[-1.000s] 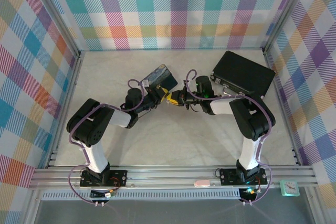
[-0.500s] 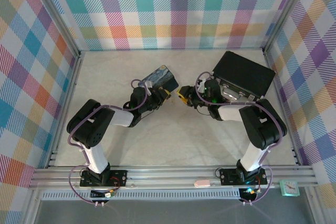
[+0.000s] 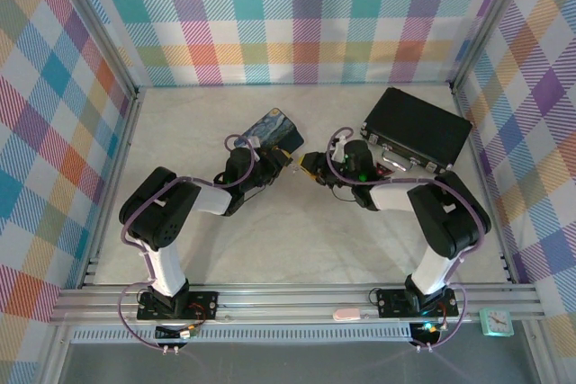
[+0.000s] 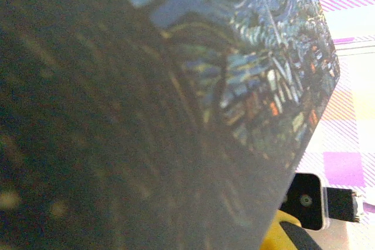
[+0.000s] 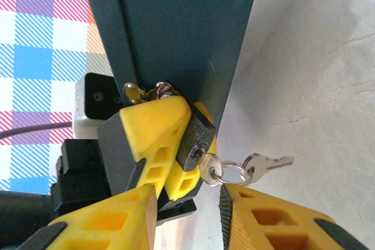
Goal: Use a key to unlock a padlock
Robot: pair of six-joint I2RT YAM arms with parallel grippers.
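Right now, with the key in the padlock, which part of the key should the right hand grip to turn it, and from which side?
Grip the key by its round head, the part sticking out of the padlock. Come from below in the right wrist view, where the right hand stands open; keep off the ring and spare key.
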